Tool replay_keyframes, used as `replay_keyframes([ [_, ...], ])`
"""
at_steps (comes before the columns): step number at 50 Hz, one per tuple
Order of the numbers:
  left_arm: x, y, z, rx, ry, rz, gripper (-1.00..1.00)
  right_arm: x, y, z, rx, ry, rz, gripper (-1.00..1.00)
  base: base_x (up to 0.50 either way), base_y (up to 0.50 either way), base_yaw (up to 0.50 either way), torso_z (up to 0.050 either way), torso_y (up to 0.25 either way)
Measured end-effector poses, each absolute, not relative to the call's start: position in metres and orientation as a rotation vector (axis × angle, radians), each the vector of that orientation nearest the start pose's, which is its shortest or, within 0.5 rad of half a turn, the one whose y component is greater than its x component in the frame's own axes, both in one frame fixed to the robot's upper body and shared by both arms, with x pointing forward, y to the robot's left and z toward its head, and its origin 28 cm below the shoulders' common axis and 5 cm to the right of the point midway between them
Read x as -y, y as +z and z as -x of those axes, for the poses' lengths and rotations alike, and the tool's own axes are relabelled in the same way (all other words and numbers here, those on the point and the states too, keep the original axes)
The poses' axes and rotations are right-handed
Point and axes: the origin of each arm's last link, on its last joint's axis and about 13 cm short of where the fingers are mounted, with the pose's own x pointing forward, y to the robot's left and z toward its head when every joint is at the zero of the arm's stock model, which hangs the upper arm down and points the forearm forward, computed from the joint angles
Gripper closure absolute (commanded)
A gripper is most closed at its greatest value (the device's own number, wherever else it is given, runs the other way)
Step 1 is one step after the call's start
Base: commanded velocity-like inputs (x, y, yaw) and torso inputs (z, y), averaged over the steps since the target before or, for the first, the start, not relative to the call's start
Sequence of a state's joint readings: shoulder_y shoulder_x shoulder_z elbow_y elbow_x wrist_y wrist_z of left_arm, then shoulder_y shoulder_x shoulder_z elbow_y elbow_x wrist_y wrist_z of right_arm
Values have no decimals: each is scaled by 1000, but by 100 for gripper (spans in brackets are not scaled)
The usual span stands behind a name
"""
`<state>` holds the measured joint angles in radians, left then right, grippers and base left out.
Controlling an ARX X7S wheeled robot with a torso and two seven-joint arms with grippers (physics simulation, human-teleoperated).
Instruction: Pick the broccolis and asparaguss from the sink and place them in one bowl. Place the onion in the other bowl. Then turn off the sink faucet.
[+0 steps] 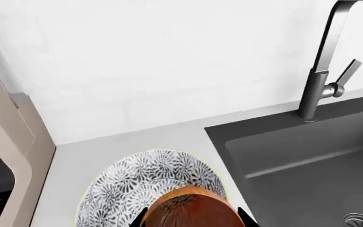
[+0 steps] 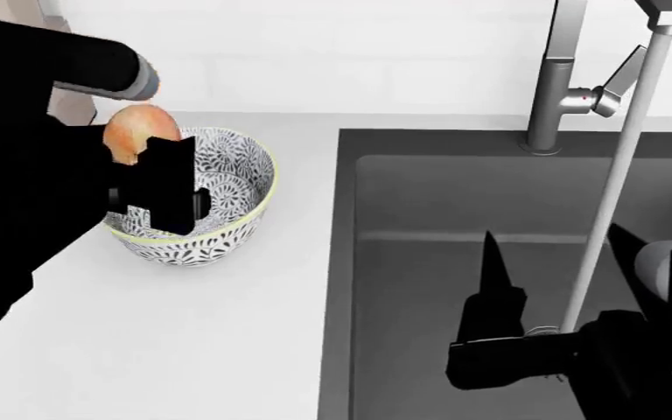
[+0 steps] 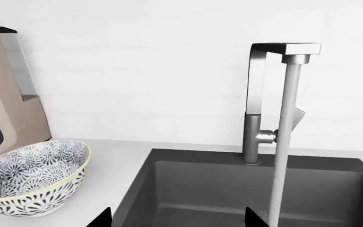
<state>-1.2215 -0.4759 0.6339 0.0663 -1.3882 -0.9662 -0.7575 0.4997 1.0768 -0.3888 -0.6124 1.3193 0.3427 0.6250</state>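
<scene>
head view, white counter (image 2: 231,350), left hand (image 2: 150,188) clamped on onion (image 2: 137,131), right hand (image 2: 558,254) apart

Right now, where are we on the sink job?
In hand: the left gripper holds the onion just above the patterned bowl, not yet released. Done: cannot confirm; neither the wooden bowl nor any broccoli or asparagus is in view. Left: drop the onion and shut the faucet, whose water stream runs into the sink. The right gripper hangs open there.
</scene>
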Motion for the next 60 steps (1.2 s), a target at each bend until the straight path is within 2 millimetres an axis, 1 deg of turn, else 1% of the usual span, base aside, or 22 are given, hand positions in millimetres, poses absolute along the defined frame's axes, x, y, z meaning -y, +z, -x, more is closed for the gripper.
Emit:
replay_keyframes([
  [14, -172, 277, -353, -436, -235, -50, 100, 166, 208, -207, -20, 170, -49, -100, 0, 0, 0, 0, 1],
  [23, -166, 279, -376, -535, -234, -37, 100, 165, 203, -206, -31, 174, -63, -100, 0, 0, 0, 0, 0],
  [31, -163, 275, -395, -601, -200, -29, 100, 166, 201, -205, -32, 173, -70, -100, 0, 0, 0, 0, 0],
  [40, -165, 268, -403, -650, -153, -28, 100, 166, 201, -205, -31, 171, -73, -100, 0, 0, 0, 0, 0],
  [50, -168, 256, -405, -687, -109, -28, 100, 166, 201, -205, -33, 169, -72, -100, 0, 0, 0, 0, 0],
  [60, -168, 253, -406, -700, -75, -1, 100, 166, 200, -206, -40, 168, -74, -100, 0, 0, 0, 0, 1],
])
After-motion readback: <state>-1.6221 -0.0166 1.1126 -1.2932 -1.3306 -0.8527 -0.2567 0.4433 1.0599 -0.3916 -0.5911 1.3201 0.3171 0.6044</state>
